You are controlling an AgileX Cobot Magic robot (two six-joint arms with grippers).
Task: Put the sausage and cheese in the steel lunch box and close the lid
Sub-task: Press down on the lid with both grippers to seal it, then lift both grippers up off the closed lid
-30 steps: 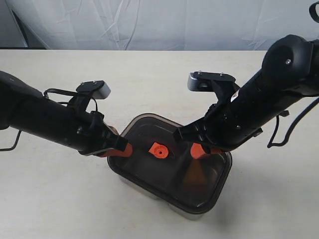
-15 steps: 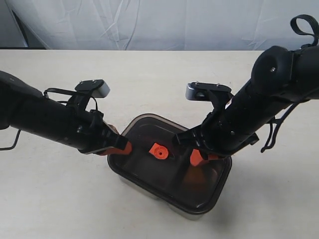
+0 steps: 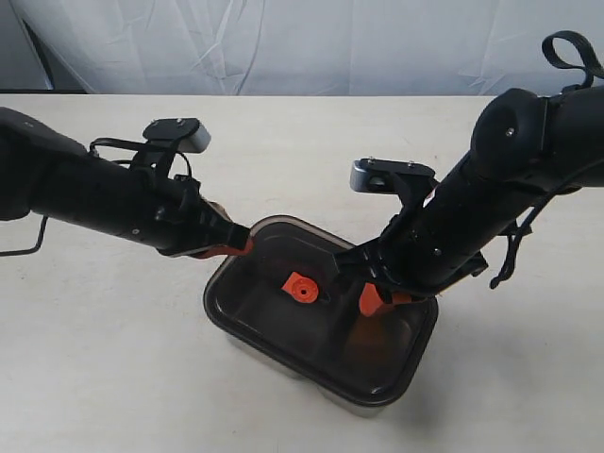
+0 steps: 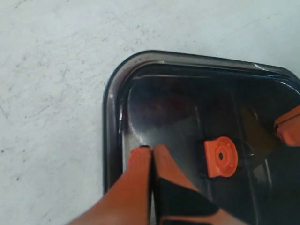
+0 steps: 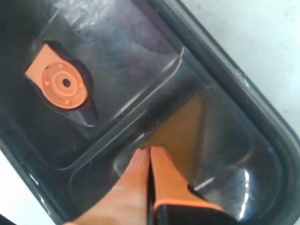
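Note:
The dark smoky lid (image 3: 311, 335) with its orange valve (image 3: 301, 286) lies on top of the steel lunch box (image 3: 332, 400), of which only a grey strip shows under the near edge. My left gripper (image 3: 241, 248) is shut with nothing in it, its tip at the lid's far left corner (image 4: 151, 149). My right gripper (image 3: 370, 304) is also shut and empty, its tip down on the lid's right part (image 5: 149, 149). In the lid a brownish-yellow wedge, the reflection of the orange fingers, shows just beyond the right fingertips. The sausage cannot be made out under the dark lid.
The box stands on a pale table (image 3: 113, 359). A white cloth backdrop (image 3: 302, 42) hangs behind the far edge. Both black arms slope down over the box from left and right.
My left gripper has moved from the lid's left edge up toward its far left corner. The right gripper has come down slightly over the lid's right part. The lid has not moved.

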